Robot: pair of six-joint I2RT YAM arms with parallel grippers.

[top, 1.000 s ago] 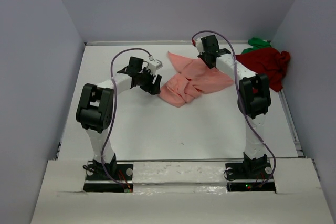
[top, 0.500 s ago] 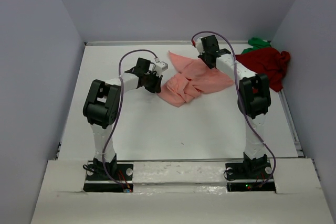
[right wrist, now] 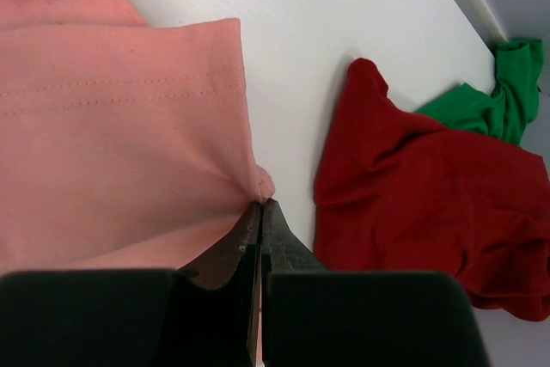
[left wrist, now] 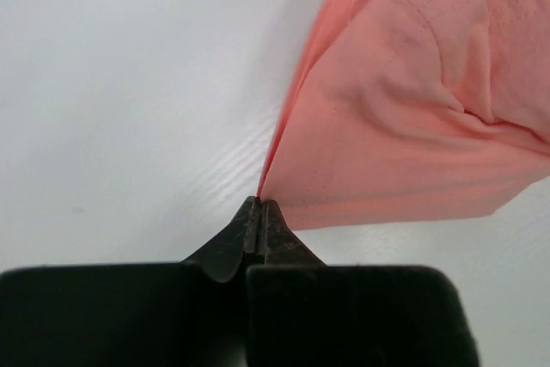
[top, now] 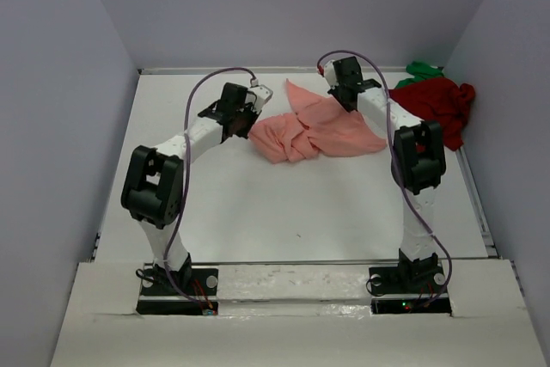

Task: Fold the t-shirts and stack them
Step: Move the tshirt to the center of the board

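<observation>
The white counter [top: 258, 212] is closed in by walls [top: 60, 83] on three sides, and bare room is left across its near and left parts. The salmon-pink t-shirt [top: 318, 131] is found rumpled at the far middle, so the spreading step is judged to be in hand, with no fold made yet. The dark red t-shirt [top: 434, 105] is heaped in the far right corner, with the green t-shirt [top: 423, 69] tucked behind it. One salmon edge is clamped by the left fingers [left wrist: 234, 247], another by the right fingers [right wrist: 288, 251]. Next, the cloth should be drawn taut and laid flat toward the bare near area, kept off the red heap.
</observation>
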